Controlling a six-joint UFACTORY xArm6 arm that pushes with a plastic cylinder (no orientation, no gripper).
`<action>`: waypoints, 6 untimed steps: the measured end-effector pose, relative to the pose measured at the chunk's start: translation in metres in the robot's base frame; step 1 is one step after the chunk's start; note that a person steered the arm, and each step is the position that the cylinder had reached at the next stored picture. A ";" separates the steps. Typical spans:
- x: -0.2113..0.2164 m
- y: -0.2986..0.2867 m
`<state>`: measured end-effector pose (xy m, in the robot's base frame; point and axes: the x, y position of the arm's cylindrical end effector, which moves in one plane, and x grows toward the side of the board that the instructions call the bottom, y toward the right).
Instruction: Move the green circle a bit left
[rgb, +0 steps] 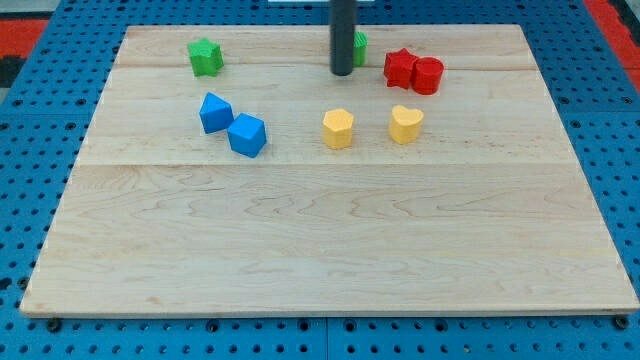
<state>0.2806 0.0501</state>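
Rod: a straight dark rod comes down from the view's top, near the middle of the bench's far edge.
My tip (342, 72): it rests on the bench (320, 240) close to the far edge, a little to the view's right of centre.
Jaws: there are none on this arm, only the rod, so nothing is apart or clamped.
Green circle (359, 46): mostly hidden behind the rod; a green sliver shows at the rod's right side, near the far edge. Whether my tip touches it I cannot tell.
Green star (205, 57): near the far edge, toward the far left corner, well apart from my tip.
Red star (399, 67): to the right of my tip, near the far edge.
Red cylinder (427, 75): touching the red star on its right side.
Blue blocks: one (215, 112) and another (247, 134) sit touching, left of centre; shapes blocky, hard to name.
Yellow hexagon-like block (338, 128): below my tip, toward the bench's middle.
Yellow heart (406, 124): just right of it, apart.
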 end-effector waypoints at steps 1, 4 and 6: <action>-0.013 0.036; -0.070 -0.037; -0.070 -0.043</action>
